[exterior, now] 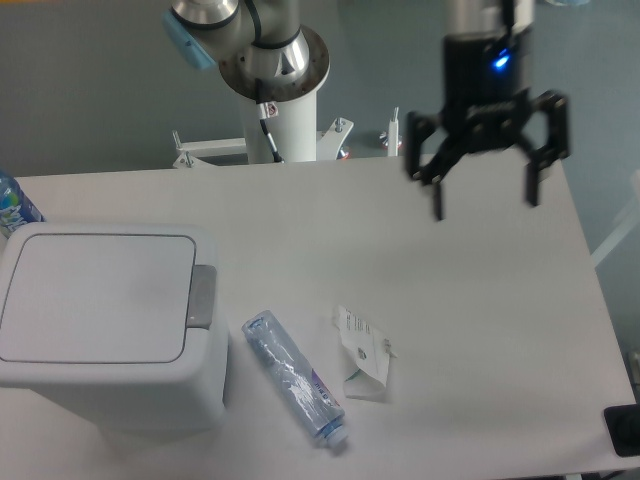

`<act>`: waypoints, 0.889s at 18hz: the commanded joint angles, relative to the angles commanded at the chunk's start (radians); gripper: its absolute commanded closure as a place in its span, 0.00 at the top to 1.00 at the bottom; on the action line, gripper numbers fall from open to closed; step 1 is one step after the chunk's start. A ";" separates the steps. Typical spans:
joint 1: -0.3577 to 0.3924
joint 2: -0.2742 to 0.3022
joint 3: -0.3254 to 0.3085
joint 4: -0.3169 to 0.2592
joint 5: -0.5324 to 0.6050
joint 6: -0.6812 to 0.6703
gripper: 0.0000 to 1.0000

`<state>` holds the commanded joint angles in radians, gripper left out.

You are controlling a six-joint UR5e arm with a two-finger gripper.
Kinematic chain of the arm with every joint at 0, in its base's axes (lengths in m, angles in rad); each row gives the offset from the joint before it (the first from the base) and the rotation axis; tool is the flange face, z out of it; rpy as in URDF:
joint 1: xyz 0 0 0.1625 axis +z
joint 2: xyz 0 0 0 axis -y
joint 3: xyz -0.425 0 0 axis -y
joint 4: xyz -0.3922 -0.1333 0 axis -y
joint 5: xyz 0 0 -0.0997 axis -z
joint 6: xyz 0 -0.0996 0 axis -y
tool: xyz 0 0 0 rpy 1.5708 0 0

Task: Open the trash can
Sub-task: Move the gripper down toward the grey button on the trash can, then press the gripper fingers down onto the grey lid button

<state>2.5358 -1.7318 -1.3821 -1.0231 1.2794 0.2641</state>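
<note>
The trash can [100, 320] is a large boxy white bin at the table's left front. Its flat white lid [95, 297] lies shut, and a grey push-button tab [203, 296] sits on its right edge. My gripper [485, 205] hangs above the table's right back area, far to the right of the can. Its two black fingers [437, 195] are spread wide apart and hold nothing.
An empty clear plastic bottle [293, 376] lies on the table right of the can. A crumpled white paper carton [364, 352] lies beside it. A blue-labelled bottle [12, 203] stands at the left edge behind the can. The arm's base [275, 90] stands at the table's back.
</note>
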 joint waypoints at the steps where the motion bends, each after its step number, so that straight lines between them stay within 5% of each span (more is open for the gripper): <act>1: -0.023 -0.009 -0.002 0.000 -0.002 -0.037 1.00; 6: -0.086 -0.031 -0.034 -0.003 -0.037 -0.192 1.00; 16: -0.143 -0.034 -0.109 0.003 -0.103 -0.238 1.00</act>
<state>2.3930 -1.7656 -1.4910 -1.0201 1.1767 0.0261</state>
